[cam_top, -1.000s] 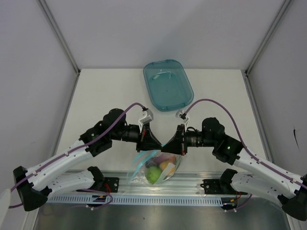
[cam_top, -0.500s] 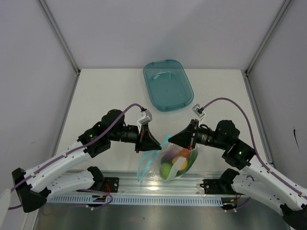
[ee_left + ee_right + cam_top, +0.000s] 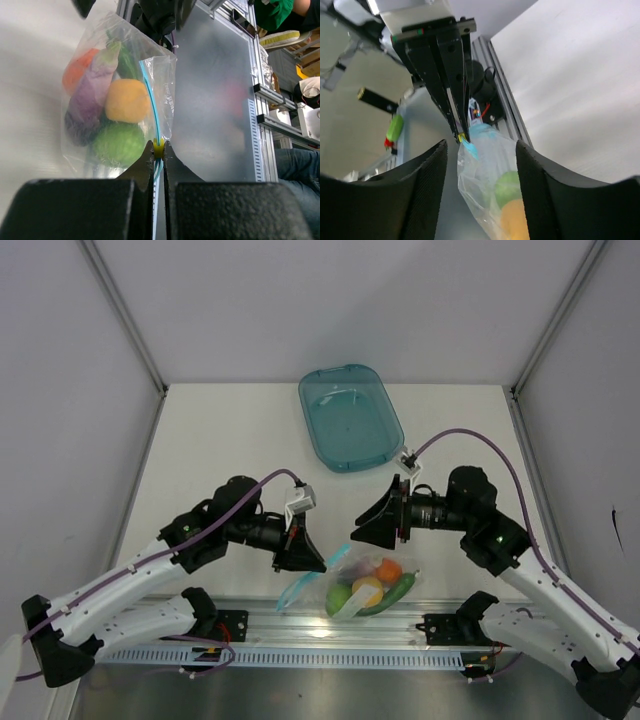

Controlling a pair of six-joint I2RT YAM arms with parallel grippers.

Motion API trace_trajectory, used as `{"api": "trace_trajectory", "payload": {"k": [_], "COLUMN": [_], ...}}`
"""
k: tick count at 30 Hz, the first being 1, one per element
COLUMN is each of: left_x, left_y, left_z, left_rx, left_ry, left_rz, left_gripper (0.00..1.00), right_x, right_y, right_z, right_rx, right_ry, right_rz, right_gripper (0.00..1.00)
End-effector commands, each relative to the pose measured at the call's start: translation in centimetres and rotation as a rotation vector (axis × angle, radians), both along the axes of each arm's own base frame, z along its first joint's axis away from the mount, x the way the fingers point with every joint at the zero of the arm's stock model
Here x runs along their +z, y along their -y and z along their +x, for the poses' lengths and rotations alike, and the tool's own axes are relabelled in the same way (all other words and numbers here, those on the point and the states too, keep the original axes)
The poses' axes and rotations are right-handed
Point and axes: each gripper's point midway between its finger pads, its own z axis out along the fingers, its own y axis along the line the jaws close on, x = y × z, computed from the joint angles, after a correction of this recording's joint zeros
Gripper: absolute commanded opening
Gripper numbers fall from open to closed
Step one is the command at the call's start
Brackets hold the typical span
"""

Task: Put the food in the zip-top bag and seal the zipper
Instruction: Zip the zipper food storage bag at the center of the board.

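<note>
The clear zip-top bag [image 3: 372, 588] lies at the table's near edge, with the food inside: a light green fruit [image 3: 339, 597], yellow ball [image 3: 368, 590], orange-red piece [image 3: 389, 570] and dark green pepper [image 3: 393, 590]. In the left wrist view a purple eggplant [image 3: 89, 102] shows too. My left gripper [image 3: 308, 560] is shut on the zipper [image 3: 150, 95] at its small yellow slider [image 3: 158, 148]. My right gripper [image 3: 372, 528] hangs open above the bag, holding nothing; the bag [image 3: 492, 175] shows beyond its fingers [image 3: 432, 170].
A teal translucent tray [image 3: 350, 418] sits at the back of the table. An aluminium rail [image 3: 300, 635] runs along the near edge under the bag. Side walls close in the table left and right.
My right gripper opened, let go of the bag and drew back to the right. The bag dropped lower and now lies flatter. My left gripper came down a little, still on the zipper.
</note>
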Motion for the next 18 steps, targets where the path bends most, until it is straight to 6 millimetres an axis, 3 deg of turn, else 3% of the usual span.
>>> {"api": "trace_trajectory", "payload": {"k": [1,2,3,9,18], "left_x": [2.6,2.7,3.0,3.4,3.0], "left_y": [0.3,0.3,0.3,0.5,0.6], "left_z": [-0.5,-0.5,-0.4,-0.3,-0.3], "left_rx": [-0.049,-0.053,-0.051,-0.054,-0.057], "left_ry": [0.037,0.042,0.045,0.050,0.038], "left_rz": [-0.054,-0.057,-0.058,-0.063,-0.057], "left_gripper": [0.01,0.01,0.00,0.01,0.01], "right_x": [0.1,0.8,0.1,0.7,-0.4], "right_y": [0.1,0.0,-0.4,-1.5,-1.9], "right_z": [-1.8,-2.1,-1.8,-3.4,-3.9], "right_rx": [0.175,0.207,0.229,0.417,0.480], "right_ry": [0.102,0.109,0.078,0.056,0.021], "right_rz": [-0.085,-0.082,-0.108,-0.067,-0.075], "right_gripper": [0.61,0.62,0.62,0.61,0.55]}}
